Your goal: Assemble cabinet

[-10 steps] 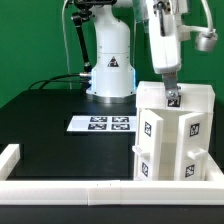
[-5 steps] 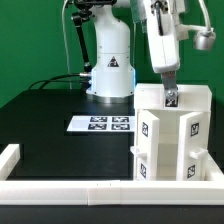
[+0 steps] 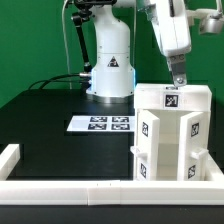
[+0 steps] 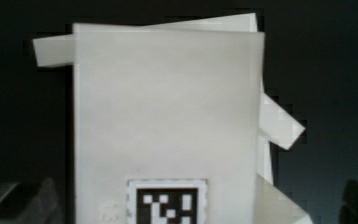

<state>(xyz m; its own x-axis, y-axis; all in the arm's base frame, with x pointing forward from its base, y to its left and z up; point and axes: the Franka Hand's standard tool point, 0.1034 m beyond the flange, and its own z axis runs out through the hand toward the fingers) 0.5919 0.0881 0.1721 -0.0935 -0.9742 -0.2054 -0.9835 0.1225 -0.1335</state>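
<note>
The cabinet (image 3: 170, 135) is a tall white boxy body with black-and-white tags, standing at the exterior view's right near the front rail. A tag (image 3: 171, 99) lies on its top. My gripper (image 3: 178, 82) hangs just above the cabinet's top, clear of it and holding nothing. In the wrist view the cabinet's top panel (image 4: 167, 110) fills the middle of the picture, with its tag (image 4: 165, 203) between my fingers. The fingers (image 4: 23, 200) show only dimly at the picture's edges, spread wide apart.
The marker board (image 3: 101, 124) lies flat on the black table left of the cabinet. A low white border rail (image 3: 70, 190) runs along the front and left edges. The arm's base (image 3: 110, 65) stands at the back, with cables (image 3: 50, 82) to its left.
My gripper was down at the cabinet's top tag; it has lifted off and moved a little to the exterior view's right. The cabinet has shifted slightly to the left.
</note>
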